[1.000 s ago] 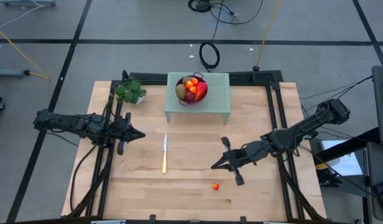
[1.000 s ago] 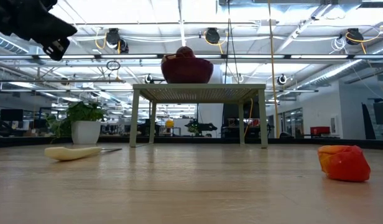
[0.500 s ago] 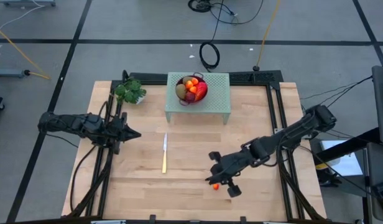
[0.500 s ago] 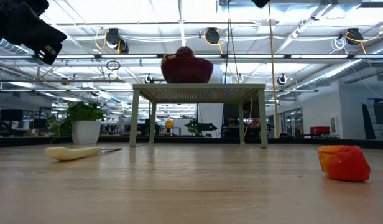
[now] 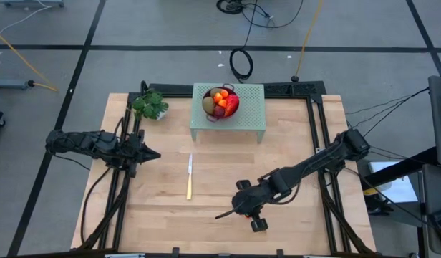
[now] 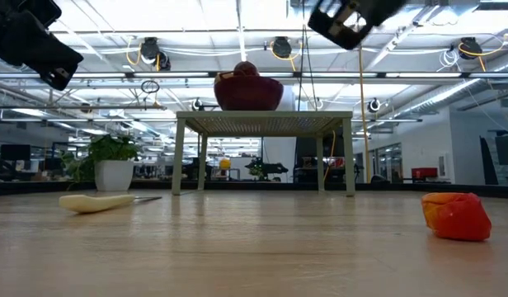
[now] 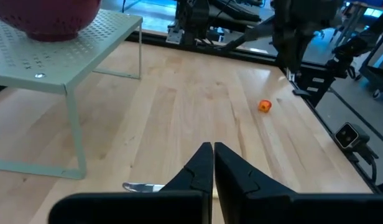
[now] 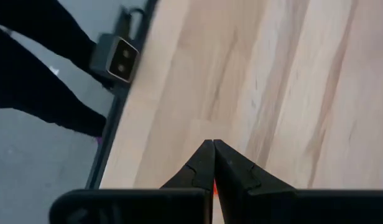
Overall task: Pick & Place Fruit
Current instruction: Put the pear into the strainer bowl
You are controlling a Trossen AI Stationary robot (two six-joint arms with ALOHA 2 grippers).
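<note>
Left pincer [image 5: 154, 154] pinched shut, hovering beside the plant [image 5: 149, 104] at the bench's [image 5: 299, 143] left. Most fruit [image 5: 220, 102] piled in the bowl on the small stand [image 5: 249, 115]. One small orange piece [image 7: 264, 106] alone on the wood under the right pincer [image 5: 224, 213], also closed, empty.

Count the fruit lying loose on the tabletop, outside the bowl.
1: a small orange-red fruit on the wood toward the table's front, by the right hand. Its arm could hide more.
</note>
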